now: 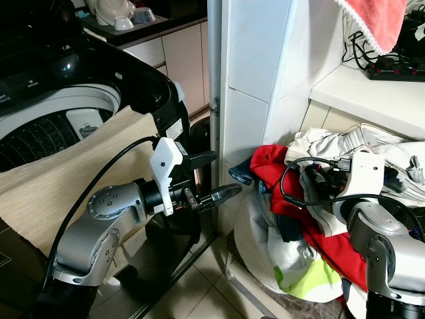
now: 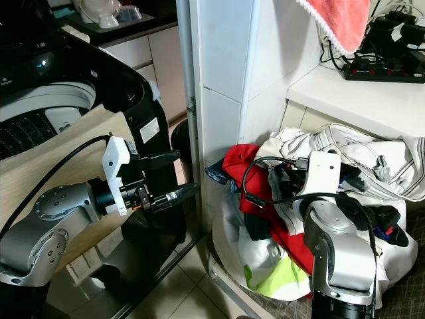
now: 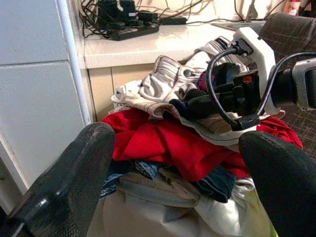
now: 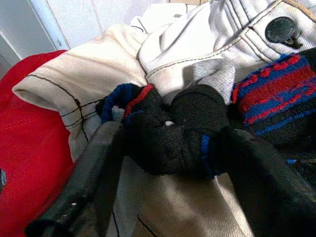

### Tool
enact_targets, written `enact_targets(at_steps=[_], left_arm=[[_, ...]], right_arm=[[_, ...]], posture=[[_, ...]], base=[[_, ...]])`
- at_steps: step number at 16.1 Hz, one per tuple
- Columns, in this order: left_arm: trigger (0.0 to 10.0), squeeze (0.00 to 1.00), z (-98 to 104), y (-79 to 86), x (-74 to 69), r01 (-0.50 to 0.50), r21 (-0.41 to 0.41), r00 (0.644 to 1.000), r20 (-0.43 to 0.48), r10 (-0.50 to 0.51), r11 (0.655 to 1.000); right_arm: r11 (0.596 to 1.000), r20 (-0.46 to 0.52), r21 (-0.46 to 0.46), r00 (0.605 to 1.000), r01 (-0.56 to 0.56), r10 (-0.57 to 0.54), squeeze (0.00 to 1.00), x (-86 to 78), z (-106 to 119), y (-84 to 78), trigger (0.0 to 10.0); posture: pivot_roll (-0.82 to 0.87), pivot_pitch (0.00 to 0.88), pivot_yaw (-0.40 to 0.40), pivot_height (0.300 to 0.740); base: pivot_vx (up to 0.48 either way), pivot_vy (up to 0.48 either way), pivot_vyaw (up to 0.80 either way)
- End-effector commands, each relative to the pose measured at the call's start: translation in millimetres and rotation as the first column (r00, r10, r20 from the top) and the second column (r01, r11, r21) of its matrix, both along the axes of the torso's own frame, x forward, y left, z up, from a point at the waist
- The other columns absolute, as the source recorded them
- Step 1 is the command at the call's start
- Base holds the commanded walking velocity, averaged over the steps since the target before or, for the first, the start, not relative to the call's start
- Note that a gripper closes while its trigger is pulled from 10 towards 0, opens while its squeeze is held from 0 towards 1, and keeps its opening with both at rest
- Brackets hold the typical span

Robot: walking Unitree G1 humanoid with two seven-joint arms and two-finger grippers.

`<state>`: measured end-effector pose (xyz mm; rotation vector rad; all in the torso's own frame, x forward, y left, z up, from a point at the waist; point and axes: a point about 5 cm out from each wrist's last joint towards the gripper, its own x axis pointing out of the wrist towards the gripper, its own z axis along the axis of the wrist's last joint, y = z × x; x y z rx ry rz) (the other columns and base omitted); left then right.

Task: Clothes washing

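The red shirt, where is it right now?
The red shirt lies in the laundry pile on the robot's right, beside the white tiled wall, tucked under the white jeans that the right gripper reaches over.

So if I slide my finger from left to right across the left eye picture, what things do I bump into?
Washing machine → beige cloth draped over its edge → left gripper → white tiled pillar → red garment in the laundry pile → right arm's white wrist block.
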<state>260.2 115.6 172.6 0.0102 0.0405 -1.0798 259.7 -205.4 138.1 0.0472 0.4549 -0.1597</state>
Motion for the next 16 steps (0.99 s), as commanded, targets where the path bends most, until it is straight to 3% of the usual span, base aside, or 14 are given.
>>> enact_targets(at_steps=[1, 16], left_arm=[[10.0, 0.00, 2.7, -2.0, -2.4, 0.021, -0.001, 1.000, 0.005, -0.021, 1.000], [10.0, 0.00, 3.4, -3.8, 0.2, -0.046, -0.023, 0.999, 0.006, 0.046, 0.999]], right_arm=[[1.000, -0.031, 0.008, 0.999, -0.014, 0.014, 0.00, -0.1, -3.7, 0.5, 0.0], [1.000, -0.011, -0.005, 1.000, -0.014, 0.014, 0.00, -1.9, 0.9, -2.4, 0.0]], posture=[[-0.10, 0.000, 0.043, 0.740], [-0.10, 0.000, 0.041, 0.740]], base=[[0.000, 0.000, 0.00], [0.000, 0.000, 0.00]])
